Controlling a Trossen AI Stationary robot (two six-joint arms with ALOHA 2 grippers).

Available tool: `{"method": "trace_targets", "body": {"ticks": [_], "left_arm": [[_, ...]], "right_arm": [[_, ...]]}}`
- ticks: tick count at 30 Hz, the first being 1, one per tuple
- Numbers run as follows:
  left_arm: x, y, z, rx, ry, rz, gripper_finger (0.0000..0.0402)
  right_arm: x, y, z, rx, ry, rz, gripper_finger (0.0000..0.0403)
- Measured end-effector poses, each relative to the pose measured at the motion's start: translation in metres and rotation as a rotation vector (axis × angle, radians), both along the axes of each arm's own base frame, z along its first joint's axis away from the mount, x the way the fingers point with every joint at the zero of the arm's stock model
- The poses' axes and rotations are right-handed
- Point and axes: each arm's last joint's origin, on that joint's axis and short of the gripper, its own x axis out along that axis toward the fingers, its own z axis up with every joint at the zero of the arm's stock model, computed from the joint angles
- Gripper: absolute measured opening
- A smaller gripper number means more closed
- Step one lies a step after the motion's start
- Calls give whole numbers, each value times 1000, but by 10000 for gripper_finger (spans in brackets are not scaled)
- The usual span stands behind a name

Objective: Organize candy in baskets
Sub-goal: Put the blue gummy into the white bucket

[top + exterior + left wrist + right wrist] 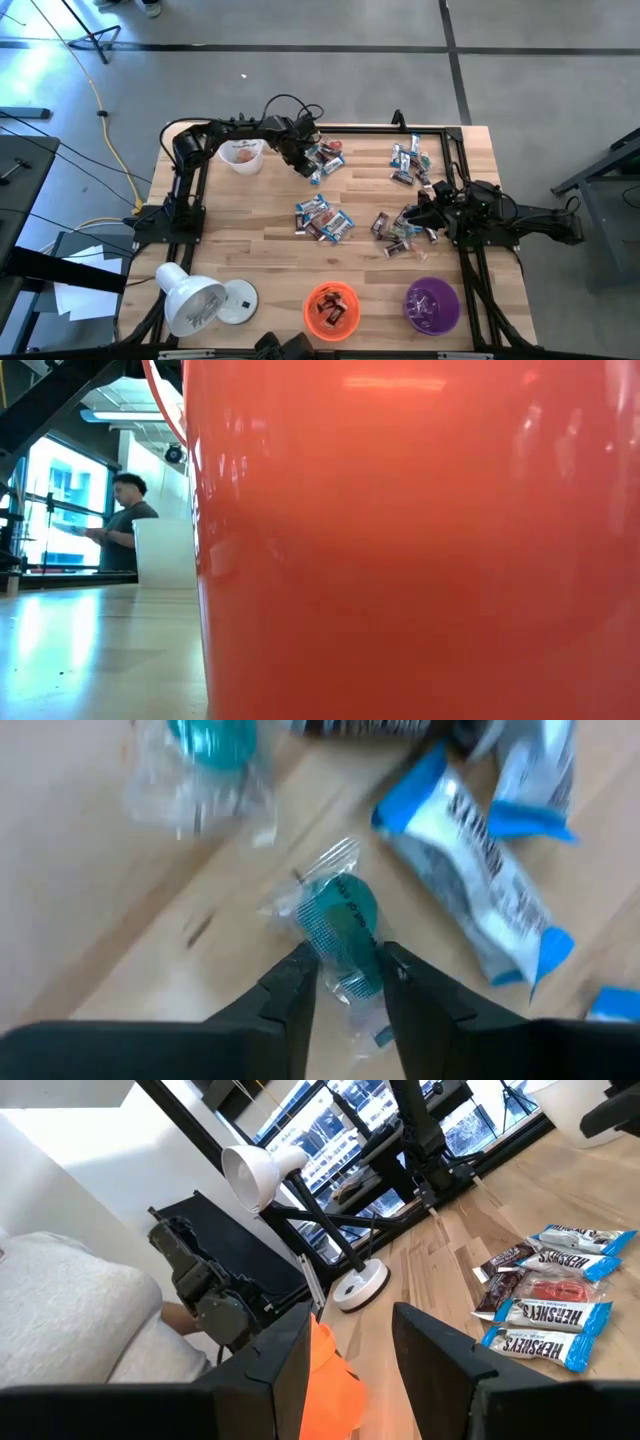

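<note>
My left claw point(345, 982) closes on a clear-wrapped teal candy point(340, 925) on the worktop point(90, 910) beside a blue-and-white bar point(470, 880), lettering unreadable, while my right claw point(350, 1342) gapes empty, HERSHEY'S bars point(545, 1315) ahead, orange basket point(330, 1390) beneath.

Left arm: reaches from the table's left edge across the far side, elbow bent, wrist turned down toward the tabletop.
Left gripper point(345, 975): low over the wood, fingers point(290, 990) narrowly apart with a teal candy point(340, 925) between them; whether they pinch it yet is hard to say.
Right arm: lies in from the table's right edge, forearm stretched toward the middle, wrist about level.
Right gripper point(350, 1350): well above the tabletop, jaws parted with a clear gap, nothing between them.
Low view: part of the left arm shows at the upper left.
</note>
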Motion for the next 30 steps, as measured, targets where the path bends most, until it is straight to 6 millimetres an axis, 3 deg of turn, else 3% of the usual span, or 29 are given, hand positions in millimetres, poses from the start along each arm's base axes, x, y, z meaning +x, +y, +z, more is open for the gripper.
{"method": "trace_targets", "body": {"ticks": [15, 23, 30], "left_arm": [[-7, -12, 25, -42, -13, -10, 2], [-17, -21, 75, 43, -92, -12, 2], [-50, -31, 127, 258, -14, 89, 1]], "right_arm": [[0, 0, 0, 0, 0, 0, 138], [0, 0, 0, 0, 0, 0, 138], [0, 0, 0, 0, 0, 0, 138]]}}
